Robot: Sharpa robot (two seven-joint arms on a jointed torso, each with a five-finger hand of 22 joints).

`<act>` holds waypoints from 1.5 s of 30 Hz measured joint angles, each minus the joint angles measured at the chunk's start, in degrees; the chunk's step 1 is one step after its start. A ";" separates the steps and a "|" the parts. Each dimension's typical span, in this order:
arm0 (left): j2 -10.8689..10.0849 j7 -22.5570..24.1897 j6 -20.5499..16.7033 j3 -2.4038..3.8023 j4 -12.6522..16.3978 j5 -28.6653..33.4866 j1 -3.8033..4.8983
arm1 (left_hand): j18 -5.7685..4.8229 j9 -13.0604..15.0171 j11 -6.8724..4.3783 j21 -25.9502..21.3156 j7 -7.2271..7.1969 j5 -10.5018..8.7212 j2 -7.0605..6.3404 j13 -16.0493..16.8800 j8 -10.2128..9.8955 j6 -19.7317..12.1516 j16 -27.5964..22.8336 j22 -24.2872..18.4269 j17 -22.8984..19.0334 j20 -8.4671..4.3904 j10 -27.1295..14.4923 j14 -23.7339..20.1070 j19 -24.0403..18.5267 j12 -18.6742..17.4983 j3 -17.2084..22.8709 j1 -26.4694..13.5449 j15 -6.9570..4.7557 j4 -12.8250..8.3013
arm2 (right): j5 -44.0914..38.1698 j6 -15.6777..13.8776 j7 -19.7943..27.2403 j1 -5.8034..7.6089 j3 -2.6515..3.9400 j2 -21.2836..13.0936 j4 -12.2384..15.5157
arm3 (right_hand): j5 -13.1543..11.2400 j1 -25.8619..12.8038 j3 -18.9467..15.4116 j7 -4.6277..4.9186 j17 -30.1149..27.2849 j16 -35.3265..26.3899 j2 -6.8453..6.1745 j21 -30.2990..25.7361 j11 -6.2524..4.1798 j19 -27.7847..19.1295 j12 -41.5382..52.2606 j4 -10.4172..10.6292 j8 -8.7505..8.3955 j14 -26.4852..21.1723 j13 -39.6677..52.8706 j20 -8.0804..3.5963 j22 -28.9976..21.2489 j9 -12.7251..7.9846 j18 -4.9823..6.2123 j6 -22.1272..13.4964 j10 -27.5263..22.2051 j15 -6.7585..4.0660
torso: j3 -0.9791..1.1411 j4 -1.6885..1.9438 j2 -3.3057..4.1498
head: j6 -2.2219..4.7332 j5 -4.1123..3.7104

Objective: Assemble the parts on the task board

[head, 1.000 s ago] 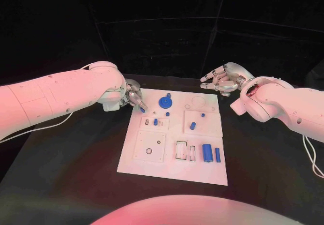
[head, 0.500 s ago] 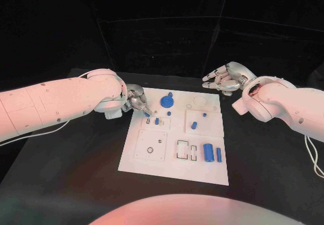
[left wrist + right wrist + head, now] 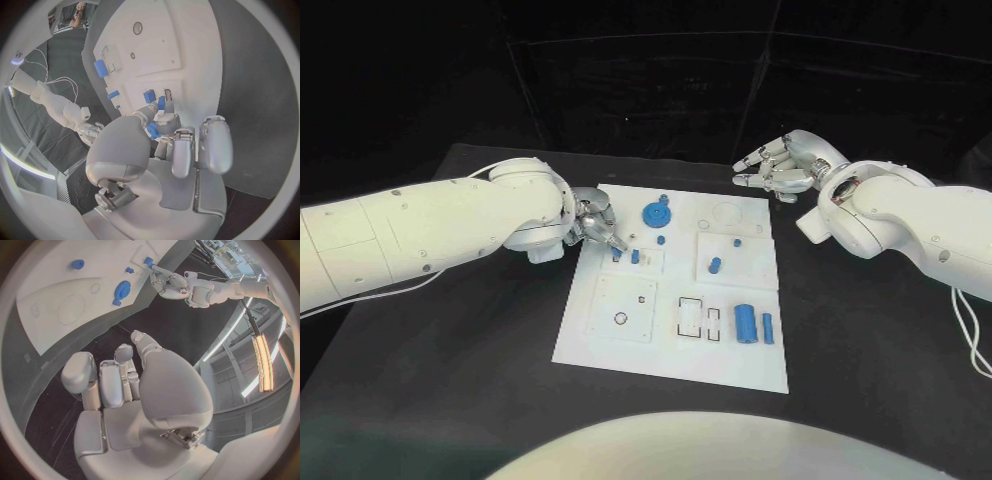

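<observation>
Now | left hand pinches blue part | right hand empty, fingers apart

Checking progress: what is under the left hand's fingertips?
The left hand pinches a small blue part over the task board; the board spot beneath is covered.

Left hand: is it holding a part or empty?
Holding. The left hand pinches a small blue part at its fingers, over the task board.

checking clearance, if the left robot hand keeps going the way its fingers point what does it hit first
Probably the small blue part standing on the board, just beyond the left robot hand, which pinches a blue piece. Depth is unclear, so it might pass above.
</observation>
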 measured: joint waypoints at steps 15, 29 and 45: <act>-0.09 -0.52 0.89 0.00 0.16 -1.38 -0.11 | 0.00 -0.03 0.02 0.00 0.02 -0.17 0.28 -0.01 -0.09 -0.01 0.00 0.04 0.00 0.00 -0.02 0.00 0.00 0.00 0.26 -0.25 0.00 0.22 | 0.00 0.09 0.03 0.00 0.00 0.01 -0.01 | 0.00 -0.23 0.17 0.00 0.00 0.00 0.23 -0.24 0.00 0.00 0.00 0.18 0.00 0.00 0.00 0.00 -0.11 0.00 0.00 0.00 0.00 0.00 | 0.01 -0.03 0.01 | -0.28 0.09; -0.13 -0.70 2.14 -0.03 0.01 -1.86 -0.15 | 0.00 0.02 0.03 0.00 0.12 -0.02 0.29 -0.01 0.12 -0.11 0.00 0.03 0.00 0.00 -0.03 0.00 0.00 0.00 0.33 -0.25 0.00 0.14 | 0.01 0.16 0.05 0.00 0.00 0.00 -0.01 | 0.00 -0.23 0.17 0.00 0.00 0.00 0.23 -0.23 0.00 0.00 0.00 0.17 0.00 0.00 0.00 0.00 -0.11 0.00 0.00 0.00 0.00 0.00 | -0.02 -0.03 0.00 | -0.56 0.19; 0.02 -0.80 3.27 -0.01 -0.02 -2.05 -0.16 | 0.00 0.07 0.04 0.00 0.00 0.00 0.27 -0.02 0.10 0.01 0.00 0.02 0.00 0.00 -0.04 0.00 0.00 0.00 0.40 -0.28 0.00 0.08 | 0.01 0.22 0.06 0.00 0.00 0.02 0.02 | 0.00 -0.23 0.17 0.00 0.00 0.00 0.23 -0.23 0.00 0.00 0.00 0.17 0.00 0.00 0.00 0.00 -0.10 0.00 0.00 0.00 0.00 0.00 | -0.01 -0.04 0.00 | -0.70 0.24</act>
